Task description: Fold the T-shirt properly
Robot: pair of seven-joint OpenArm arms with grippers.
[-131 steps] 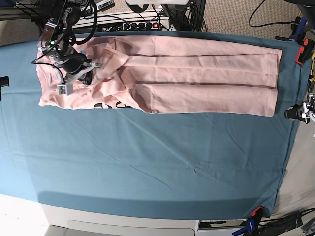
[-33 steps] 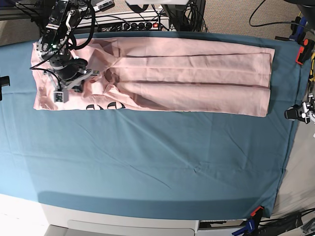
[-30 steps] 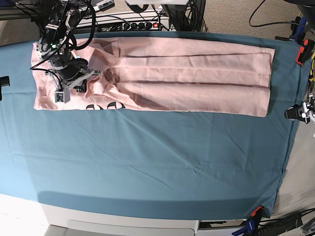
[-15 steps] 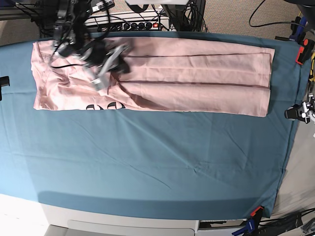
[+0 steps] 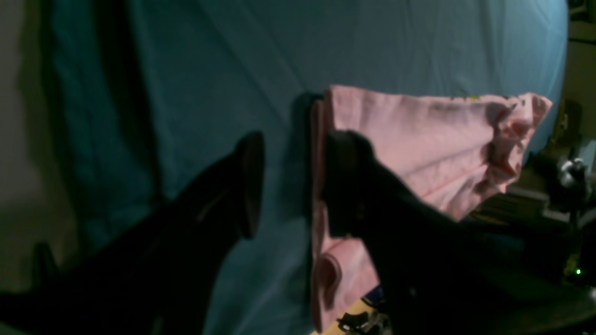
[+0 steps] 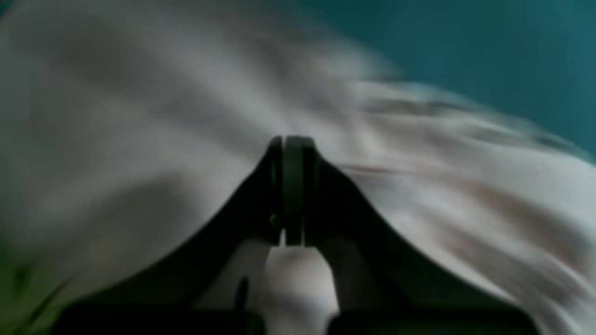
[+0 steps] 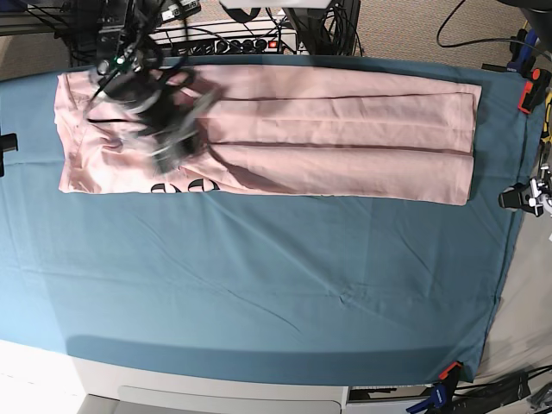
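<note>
The pale pink T-shirt [image 7: 345, 129] lies folded into a long strip across the far half of the table, with black lettering [image 7: 185, 185] peeking out at its near left edge. My right gripper [image 7: 166, 153] hovers motion-blurred over the shirt's left part. In the right wrist view my right gripper [image 6: 291, 144] is shut with nothing between its fingers, above blurred pink cloth [image 6: 465, 209]. My left gripper [image 5: 293, 181] is open above the teal cloth, its right finger [image 5: 342, 186] over the end edge of the T-shirt [image 5: 419, 139]. The left arm is at the right edge of the base view.
A teal table cloth [image 7: 259, 285] covers the table. A power strip [image 7: 250, 43] and cables sit behind the far edge. Clamps [image 7: 530, 90] hold the cloth on the right, one [image 7: 517, 197] at the far right corner and another [image 7: 448, 373] at the near right corner.
My right arm lifted off the shirt's left end and swung right over the shirt, then came a little back to the left. The T-shirt has stayed put over the last second.
</note>
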